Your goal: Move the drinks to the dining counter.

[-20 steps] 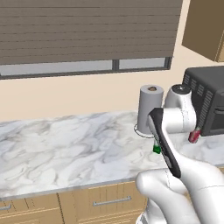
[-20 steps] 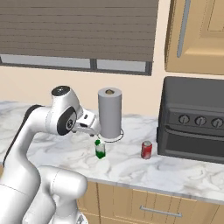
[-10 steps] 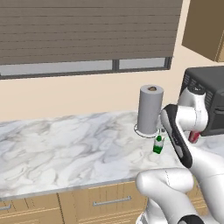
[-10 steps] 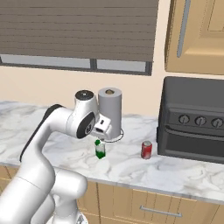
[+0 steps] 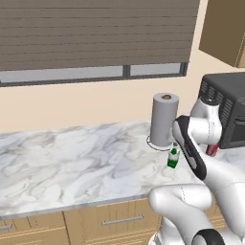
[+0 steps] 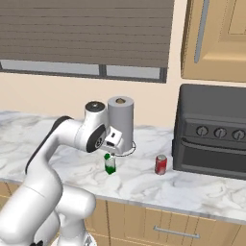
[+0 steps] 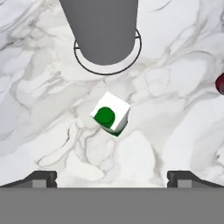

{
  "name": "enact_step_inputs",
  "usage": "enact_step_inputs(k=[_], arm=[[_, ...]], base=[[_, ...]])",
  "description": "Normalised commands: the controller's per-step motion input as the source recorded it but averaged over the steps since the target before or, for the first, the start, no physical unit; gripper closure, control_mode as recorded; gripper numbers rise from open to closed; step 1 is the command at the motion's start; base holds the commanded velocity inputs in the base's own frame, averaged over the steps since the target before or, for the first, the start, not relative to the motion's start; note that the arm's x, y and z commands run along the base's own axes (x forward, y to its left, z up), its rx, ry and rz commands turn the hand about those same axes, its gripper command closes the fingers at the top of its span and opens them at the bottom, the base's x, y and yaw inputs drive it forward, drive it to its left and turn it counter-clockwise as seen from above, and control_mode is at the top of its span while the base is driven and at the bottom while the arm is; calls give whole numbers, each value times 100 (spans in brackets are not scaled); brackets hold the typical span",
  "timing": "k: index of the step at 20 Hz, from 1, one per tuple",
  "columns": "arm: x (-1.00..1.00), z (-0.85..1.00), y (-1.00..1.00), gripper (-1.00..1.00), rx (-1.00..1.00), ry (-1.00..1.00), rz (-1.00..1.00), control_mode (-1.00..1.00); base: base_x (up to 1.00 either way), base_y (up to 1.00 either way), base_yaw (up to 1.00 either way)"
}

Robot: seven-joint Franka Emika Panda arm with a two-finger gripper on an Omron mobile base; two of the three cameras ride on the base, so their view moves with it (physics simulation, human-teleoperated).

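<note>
Drinks remain on the wall-side marble worktop point(image 6: 57, 144); judging from this, no transfer to the dining counter has been completed and everything visible is left to move. Gripper point(image 7: 111, 177): jaws spread wide, empty, both dark tips at the bottom of the hand view with bare marble between them. Green-and-white carton point(image 7: 111, 113) stands upright just ahead of the tips, roughly centred between them, untouched; its green cap faces the camera, so the hand looks almost straight down on it. Beyond the carton, close by, the grey paper towel roll point(image 7: 101, 30) stands in its ring holder. Red soda can point(image 6: 161, 164) sits apart to the side, near the dark toaster oven point(image 6: 214, 129). Arm pose: in the right base view the forearm reaches out over the worktop, wrist bent downward, hand hanging above the carton and just in front of the roll. Step judged: pre-grasp alignment over the carton; descent and closing are not yet done.
</note>
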Motion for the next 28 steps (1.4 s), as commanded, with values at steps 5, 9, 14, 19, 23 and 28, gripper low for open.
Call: enact_step_inputs(k=[5, 9, 14, 19, 23, 28], arm=[[40, -27, 3, -100, -3, 0, 0, -100], [41, -8, 0, -100, 0, 0, 0, -100], [-4, -11, 0, -100, 0, 1, 0, -100], [-6, -42, -6, -100, 0, 7, 0, -100], [0, -43, -2, -100, 0, 8, 0, -100], [3, -17, 0, -100, 0, 3, 0, -100]], base=[[0, 0, 0], [0, 0, 0], [0, 0, 0], [0, 0, 0], [0, 0, 0], [0, 0, 0]])
